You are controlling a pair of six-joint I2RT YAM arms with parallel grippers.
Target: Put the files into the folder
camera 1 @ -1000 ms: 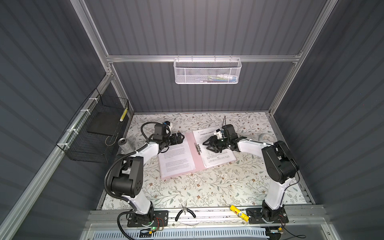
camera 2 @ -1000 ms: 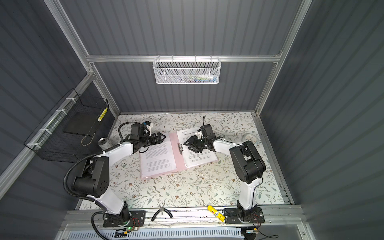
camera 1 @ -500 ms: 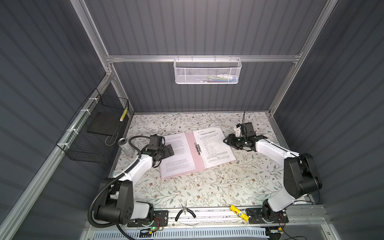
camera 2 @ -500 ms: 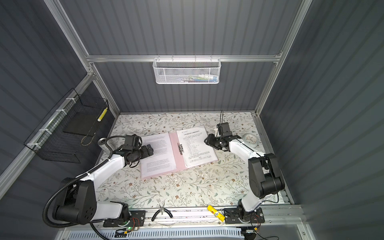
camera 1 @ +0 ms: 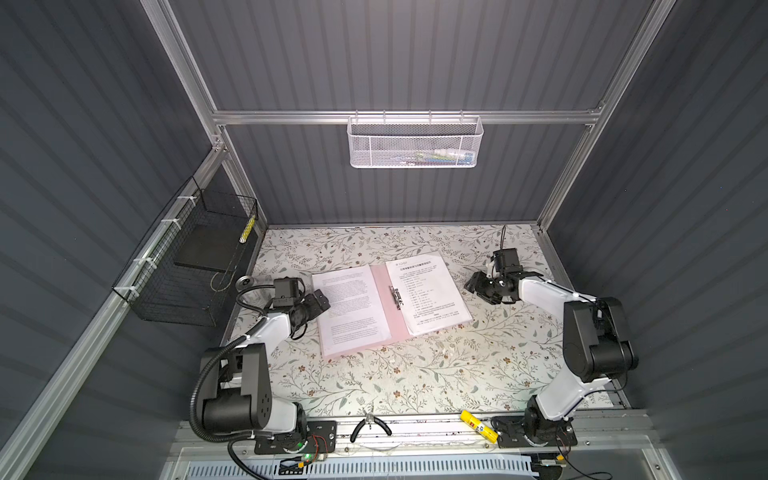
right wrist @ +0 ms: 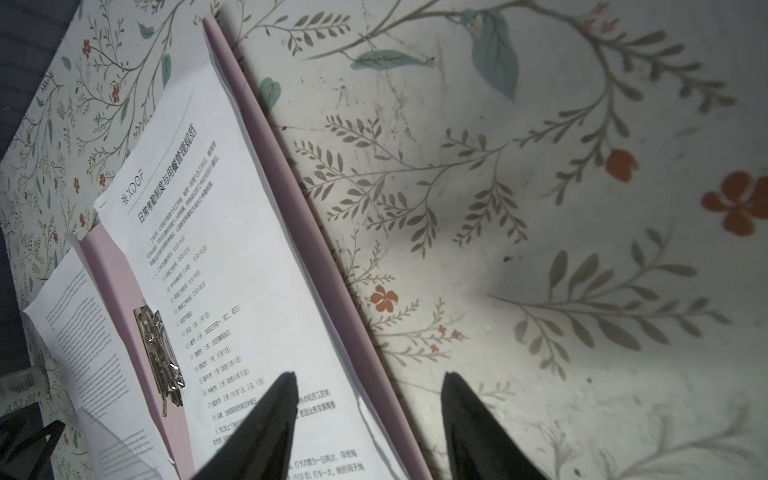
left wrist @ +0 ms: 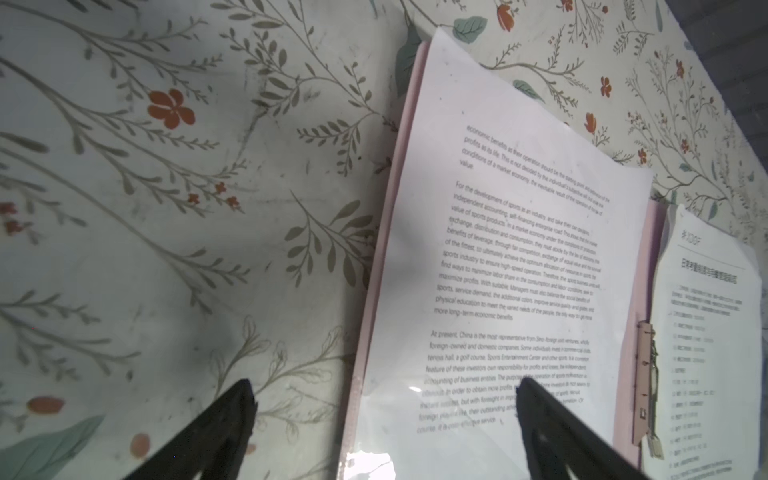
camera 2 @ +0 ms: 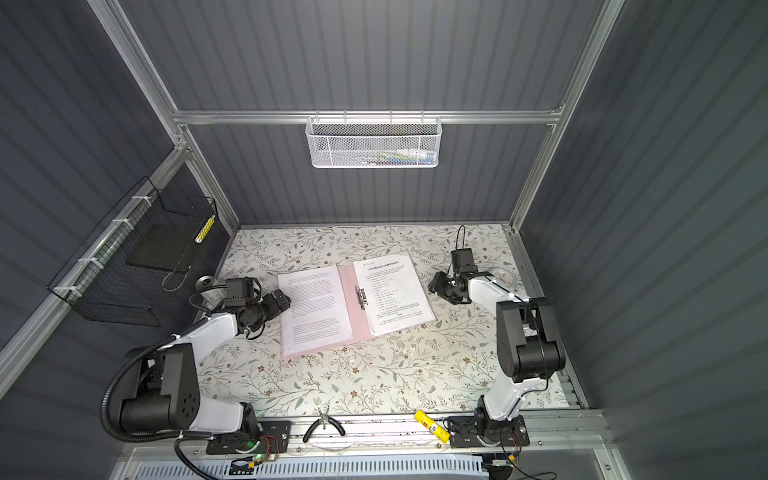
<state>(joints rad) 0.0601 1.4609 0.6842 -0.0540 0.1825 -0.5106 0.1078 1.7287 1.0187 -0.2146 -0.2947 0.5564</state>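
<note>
Nearest, pliers (camera 1: 368,419) lie on the front rail. Further in, a pink folder (camera 1: 384,305) is laid open and flat on the flowered desk (camera 1: 415,374) between the two grippers, so its inside is exposed for loading. Printed sheets (camera 1: 353,309) are spread over both halves, with the metal clip (camera 1: 397,296) at the spine. The left gripper (camera 1: 321,300) is seen empty with jaws wide apart, its tips at the folder's outer edge. The right gripper (camera 1: 478,286) is likewise parted and empty, just beside the opposite edge. The sheets on the right half are tucked under the clip. The contents of the far wire basket (camera 1: 415,143) are blurred.
</note>
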